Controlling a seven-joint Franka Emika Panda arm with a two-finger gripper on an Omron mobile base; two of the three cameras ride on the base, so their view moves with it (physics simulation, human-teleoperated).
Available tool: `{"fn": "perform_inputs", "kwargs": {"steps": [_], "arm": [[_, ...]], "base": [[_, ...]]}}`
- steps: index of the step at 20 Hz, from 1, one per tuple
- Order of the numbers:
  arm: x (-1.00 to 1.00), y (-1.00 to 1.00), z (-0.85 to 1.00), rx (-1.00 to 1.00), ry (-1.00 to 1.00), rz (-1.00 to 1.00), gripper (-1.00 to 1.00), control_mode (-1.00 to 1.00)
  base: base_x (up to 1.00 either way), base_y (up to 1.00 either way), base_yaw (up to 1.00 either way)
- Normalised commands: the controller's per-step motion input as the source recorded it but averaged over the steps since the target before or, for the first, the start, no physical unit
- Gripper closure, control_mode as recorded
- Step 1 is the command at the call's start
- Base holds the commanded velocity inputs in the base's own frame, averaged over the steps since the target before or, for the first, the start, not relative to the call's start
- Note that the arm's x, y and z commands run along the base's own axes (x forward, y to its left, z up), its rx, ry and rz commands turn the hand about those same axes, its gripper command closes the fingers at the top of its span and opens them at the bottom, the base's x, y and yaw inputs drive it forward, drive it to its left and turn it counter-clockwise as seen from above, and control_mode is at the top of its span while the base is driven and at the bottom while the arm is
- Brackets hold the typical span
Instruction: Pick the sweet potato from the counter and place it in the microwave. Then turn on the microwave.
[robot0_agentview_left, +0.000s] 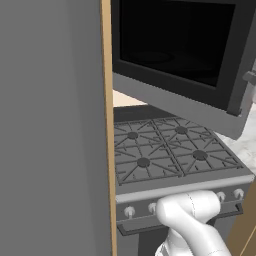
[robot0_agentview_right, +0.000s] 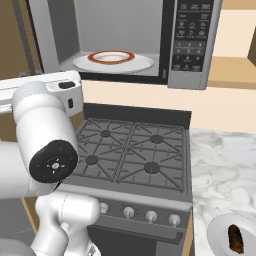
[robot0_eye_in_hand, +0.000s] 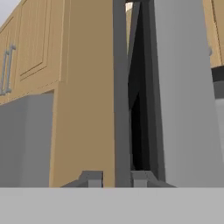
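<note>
Gripper (robot0_eye_in_hand: 116, 178) tips stand on either side of a slim grey upright bar, apparently the handle of the microwave door (robot0_agentview_left: 175, 55); whether they clamp it or have let go cannot be told. That door hangs swung wide, presumably to clear access. The microwave (robot0_agentview_right: 192, 45) is boxy, with a matte grey cavity that holds a smooth white turntable plate (robot0_agentview_right: 142, 64). The sweet potato (robot0_agentview_right: 235, 239), a small rough brown lump, lies on a small white dish (robot0_agentview_right: 217, 235) on the marbled desk (robot0_agentview_right: 225, 165), right of the grated stove (robot0_agentview_right: 135, 155), not yet collected.
</note>
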Motion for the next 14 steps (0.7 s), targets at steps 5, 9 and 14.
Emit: {"fn": "perform_inputs", "kwargs": {"steps": [5,9,14], "arm": [[-0.08,0.01,0.0,0.0,0.0,0.03,-1.0,-1.0],[-0.3,0.0,0.0,0.0,-0.01,0.04,-1.0,-1.0],[-0.44,-0.15,0.0,0.0,-0.02,0.05,-1.0,-1.0]], "base": [[0.0,0.0,0.0],[0.0,0.0,0.0],[0.0,0.0,0.0]]}}
